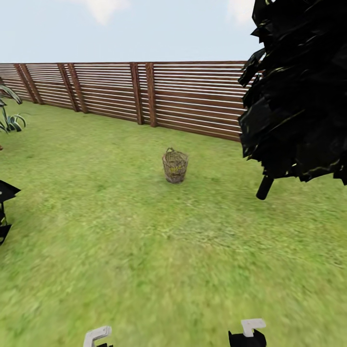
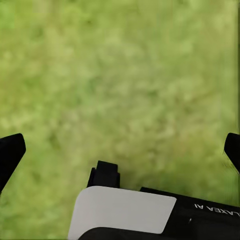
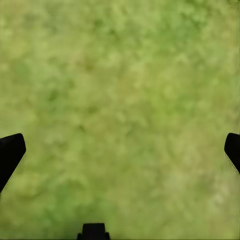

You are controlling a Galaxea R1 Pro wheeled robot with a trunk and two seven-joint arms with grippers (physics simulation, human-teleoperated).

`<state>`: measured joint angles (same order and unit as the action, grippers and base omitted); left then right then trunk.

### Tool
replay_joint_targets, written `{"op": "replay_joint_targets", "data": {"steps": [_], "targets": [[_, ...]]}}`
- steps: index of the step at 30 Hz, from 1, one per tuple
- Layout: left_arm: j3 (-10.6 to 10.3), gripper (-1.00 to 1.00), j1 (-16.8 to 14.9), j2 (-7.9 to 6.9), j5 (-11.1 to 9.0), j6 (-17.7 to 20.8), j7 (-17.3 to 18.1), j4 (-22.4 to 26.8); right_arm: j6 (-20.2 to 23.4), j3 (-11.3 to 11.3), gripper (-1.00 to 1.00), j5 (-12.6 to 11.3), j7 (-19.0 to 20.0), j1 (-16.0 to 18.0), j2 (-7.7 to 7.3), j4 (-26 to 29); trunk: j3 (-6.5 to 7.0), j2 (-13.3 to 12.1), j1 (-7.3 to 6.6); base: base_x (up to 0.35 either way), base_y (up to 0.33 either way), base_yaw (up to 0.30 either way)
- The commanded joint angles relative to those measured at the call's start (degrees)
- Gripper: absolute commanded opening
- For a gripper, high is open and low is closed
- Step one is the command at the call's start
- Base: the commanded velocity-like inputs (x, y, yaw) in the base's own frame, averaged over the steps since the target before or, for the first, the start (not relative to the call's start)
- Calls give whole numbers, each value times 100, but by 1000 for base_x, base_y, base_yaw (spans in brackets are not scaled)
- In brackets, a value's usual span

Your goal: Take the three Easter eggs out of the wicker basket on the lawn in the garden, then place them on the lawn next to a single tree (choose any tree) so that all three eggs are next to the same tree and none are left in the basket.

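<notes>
Bright, even daylight, no clear sun direction; sky (image 1: pixel 144 29) pale and hazy. Hardly any cast shadows on lawn (image 1: pixel 144 250). Grass smeared and soft toward head view's edges; both wrist views v. blurry, grass w/o detail. No glare

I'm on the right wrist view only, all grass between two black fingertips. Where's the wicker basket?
Observer: On the head view the wicker basket stands upright on the lawn ahead, roughly centred, well short of the wooden fence.
Operator: Eggs inside?
Observer: Something yellow shows through the weave; I cannot count eggs from here.
Operator: Any tree nearby?
Observer: A black-leaved tree stands right of the basket, its dark trunk meeting the grass.
Operator: And the left pincer?
Observer: The left pincer is open over bare grass, fingertips wide apart, holding nothing.
</notes>
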<state>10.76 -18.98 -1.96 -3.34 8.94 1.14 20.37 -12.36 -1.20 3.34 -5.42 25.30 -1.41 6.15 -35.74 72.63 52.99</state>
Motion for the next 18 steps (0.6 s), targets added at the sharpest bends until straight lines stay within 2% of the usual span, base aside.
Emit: {"op": "replay_joint_targets", "data": {"steps": [1, 9, 18], "targets": [[21, 100, -1, 2, -35, 38, 11, 11, -12, -12, 100, 35, -29, 3, 0, -7, -5, 2, 3, 326, 0, 0], [8, 100, -1, 3, -35, 44, 9, -36, -12, -12, 100, 53, -29, 1, -10, -370, -5, 2, 3, 326, 0, 0], [12, 100, -1, 8, -43, 39, 9, -909, 45, -12, 100, 35, -66, -253, -20, -689, -5, 2, 3, 326, 0, 0]]}}
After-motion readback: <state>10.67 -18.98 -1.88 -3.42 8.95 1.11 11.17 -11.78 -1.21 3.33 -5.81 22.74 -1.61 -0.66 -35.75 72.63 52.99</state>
